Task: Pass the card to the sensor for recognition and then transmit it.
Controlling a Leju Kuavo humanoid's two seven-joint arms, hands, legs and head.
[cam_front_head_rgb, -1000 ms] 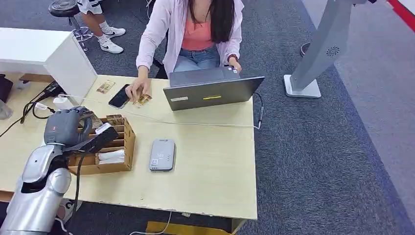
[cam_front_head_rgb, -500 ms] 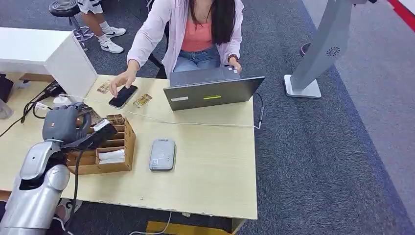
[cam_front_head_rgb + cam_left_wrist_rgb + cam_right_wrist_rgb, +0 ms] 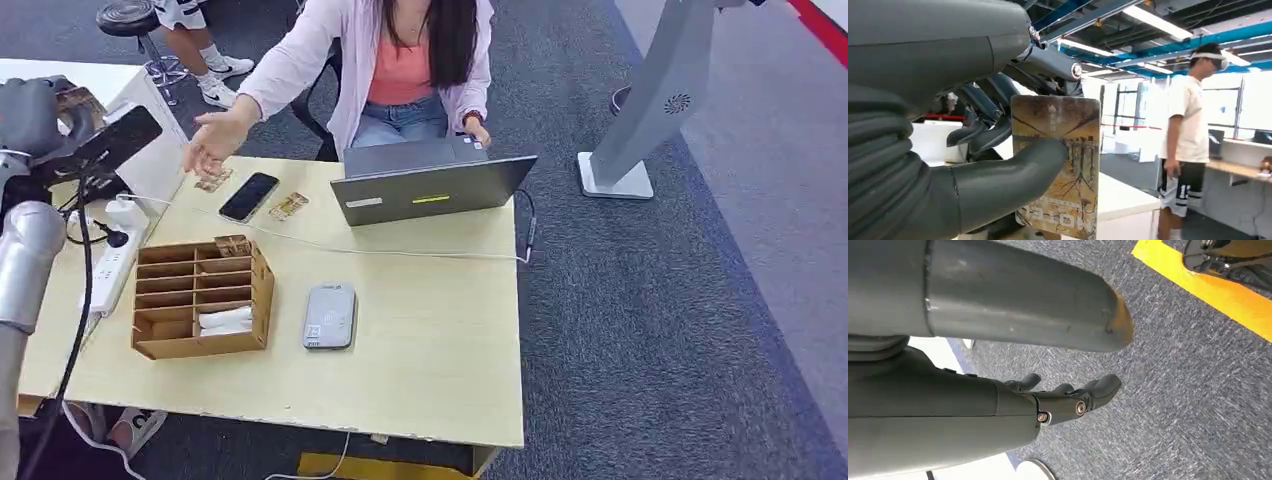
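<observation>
My left hand (image 3: 35, 118) is raised high at the far left of the desk and pinches a brown patterned card (image 3: 80, 101). In the left wrist view the card (image 3: 1064, 165) stands upright between the thick thumb and the dark fingers (image 3: 983, 107) of my left hand (image 3: 948, 150). The grey card sensor (image 3: 330, 316) lies flat on the desk, well below and to the right of that hand. A person's open hand (image 3: 212, 142) reaches toward my left hand, palm up. My right hand (image 3: 1068, 400) hangs over the grey carpet with its fingers loosely apart, holding nothing.
A wooden slotted box (image 3: 200, 297) with cards stands left of the sensor. A laptop (image 3: 430, 190), a phone (image 3: 248, 196) and two loose cards (image 3: 288, 206) lie at the desk's far side. A white power strip (image 3: 112, 252) with cables lies at left. A seated person faces me.
My left hand carried the card away from the wooden box and rose to the far upper left. The person's hand left the phone and stretched out toward it, palm up.
</observation>
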